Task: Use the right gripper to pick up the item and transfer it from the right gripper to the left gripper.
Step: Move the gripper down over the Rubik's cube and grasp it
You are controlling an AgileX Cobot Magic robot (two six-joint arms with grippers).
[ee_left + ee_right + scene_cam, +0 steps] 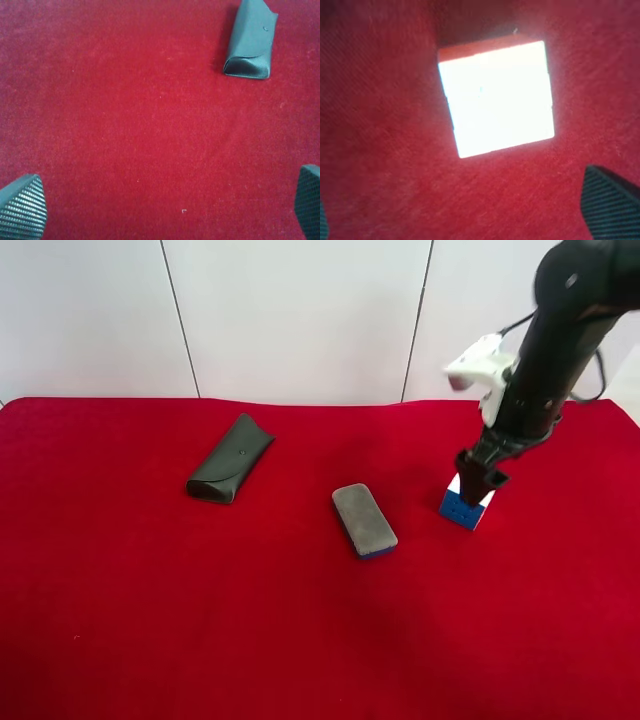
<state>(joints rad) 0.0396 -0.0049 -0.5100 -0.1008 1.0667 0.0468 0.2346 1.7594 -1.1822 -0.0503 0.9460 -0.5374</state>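
The item, a small puzzle cube (466,508) with a white top and blue side, sits on the red cloth at the right. My right gripper (478,483), on the black arm with the white bracket, hangs right over it. In the right wrist view the cube (497,97) shows its bright white top and a red edge, and it lies ahead of the open right gripper (465,215), not between its fingertips (607,205). My left gripper (165,205) is open and empty over bare cloth; its arm is out of the exterior high view.
A grey oblong eraser (364,520) lies on the red table (150,620) to the left of the cube. A dark green glasses case (231,471) lies further left, and also shows in the left wrist view (250,40). A white panelled wall stands behind.
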